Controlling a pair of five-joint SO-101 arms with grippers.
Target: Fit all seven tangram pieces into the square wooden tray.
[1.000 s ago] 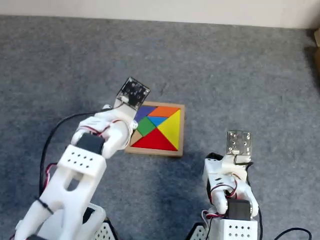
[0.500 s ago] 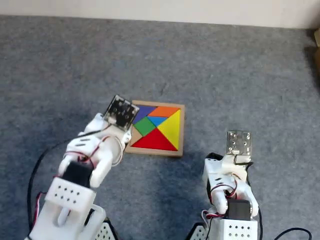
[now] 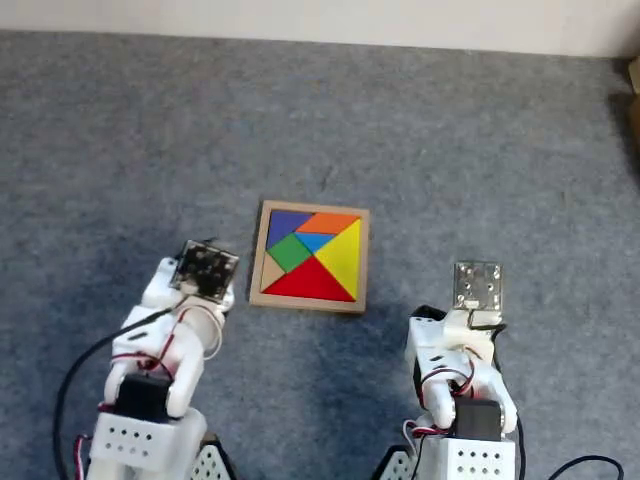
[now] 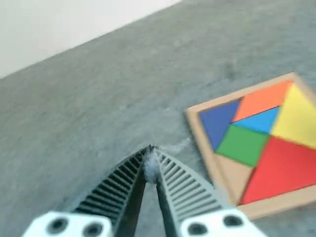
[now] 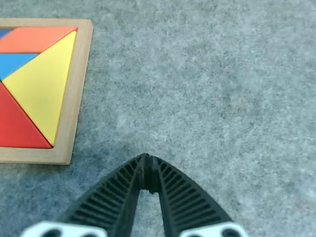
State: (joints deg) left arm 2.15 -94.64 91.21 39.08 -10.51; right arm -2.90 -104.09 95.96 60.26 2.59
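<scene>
The square wooden tray [image 3: 306, 301] lies on the grey carpet in the middle. Inside it sit a dark blue piece [image 3: 286, 222], an orange one [image 3: 331, 221], a light blue one [image 3: 315, 240], a green square [image 3: 289, 251], a yellow triangle [image 3: 344, 255] and a red triangle [image 3: 310, 281]. A wood-coloured triangle [image 4: 236, 174] fills the near left corner; I cannot tell whether it is a piece or bare floor. My left gripper [image 4: 150, 159] is shut and empty, over carpet left of the tray. My right gripper [image 5: 147, 172] is shut and empty, near the tray's [image 5: 69, 128] right front corner.
The left arm [image 3: 175, 330] is folded back at the near left, and the right arm [image 3: 460, 360] is folded at the near right. Grey carpet surrounds the tray on all sides. A pale wall [image 3: 320, 18] runs along the far edge.
The left arm has drawn back from the tray's left edge toward the near left. The right arm and the pieces in the tray have not moved.
</scene>
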